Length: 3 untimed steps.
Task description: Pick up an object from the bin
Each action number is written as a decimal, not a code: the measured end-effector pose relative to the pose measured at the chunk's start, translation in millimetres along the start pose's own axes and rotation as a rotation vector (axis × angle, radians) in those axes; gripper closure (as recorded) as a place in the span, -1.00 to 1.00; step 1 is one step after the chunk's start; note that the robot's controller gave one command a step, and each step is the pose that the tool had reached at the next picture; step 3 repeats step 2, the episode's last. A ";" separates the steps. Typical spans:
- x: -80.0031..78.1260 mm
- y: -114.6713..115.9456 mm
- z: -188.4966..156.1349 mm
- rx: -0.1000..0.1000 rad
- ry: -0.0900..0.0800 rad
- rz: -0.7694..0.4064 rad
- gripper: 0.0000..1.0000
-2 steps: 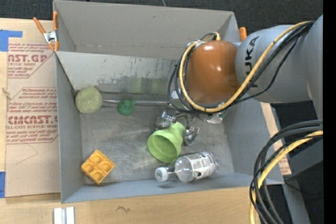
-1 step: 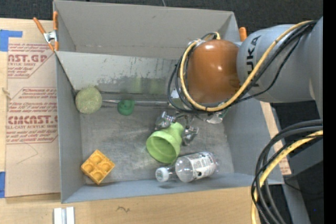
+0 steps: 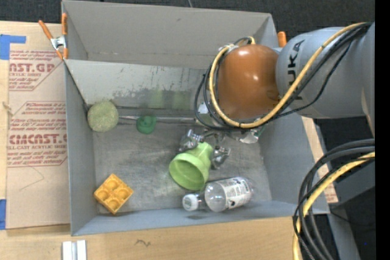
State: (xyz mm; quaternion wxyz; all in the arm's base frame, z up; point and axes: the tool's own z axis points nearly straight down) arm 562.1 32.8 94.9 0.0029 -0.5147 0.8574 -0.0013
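My gripper (image 3: 205,148) is low in the bin's middle right, under the arm's orange dome. It is open, with one fingertip (image 3: 191,142) left of the narrow end of a light green plastic cup (image 3: 190,168) and the other on its right. The cup lies on its side, its wide mouth turned toward the bin's front left. Just in front of the cup, a clear plastic bottle (image 3: 224,193) with a white cap lies along the front wall.
A fuzzy yellow-green ball (image 3: 102,116) rests at the left wall, with a small green piece (image 3: 145,124) beside it near the back. A yellow-orange studded block (image 3: 113,193) sits in the front left corner. The arm covers the bin's right back part.
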 end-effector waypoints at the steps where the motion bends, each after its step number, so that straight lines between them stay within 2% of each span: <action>1: 0.0 1.1 -9.2 -0.006 0.002 0.000 1.00; 2: 0.0 1.6 -24.7 -0.008 0.003 0.000 1.00; 3: 0.0 1.6 -24.7 -0.008 0.003 0.000 1.00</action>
